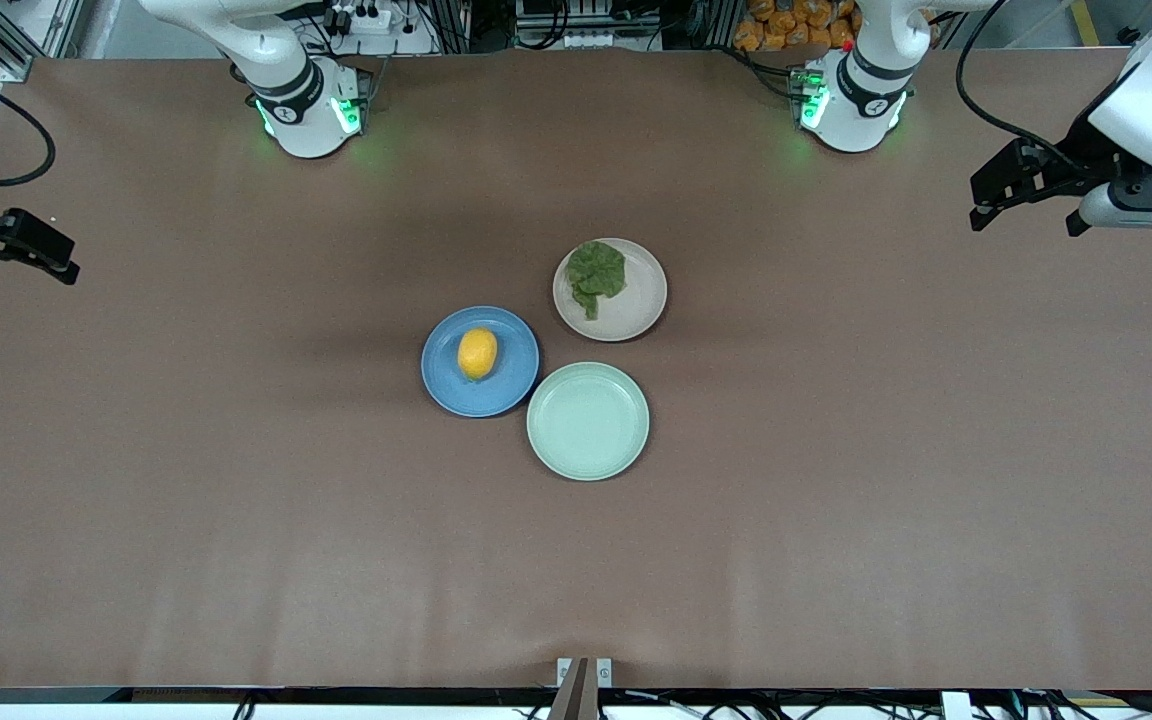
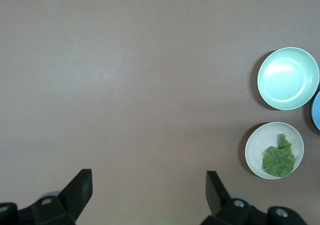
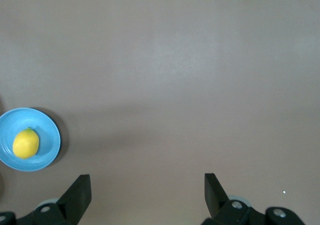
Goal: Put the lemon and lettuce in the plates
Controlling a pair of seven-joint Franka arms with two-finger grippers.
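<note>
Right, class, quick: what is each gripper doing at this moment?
Left gripper: open, holding nothing, waiting over bare table at the left arm's end.
Right gripper: open, holding nothing, moving slowly over bare table at the right arm's end.

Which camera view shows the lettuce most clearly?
The left wrist view shows it best: the lettuce lies whole on the beige plate, seen from above. The front view shows it too, but smaller. The right wrist view does not show it.
</note>
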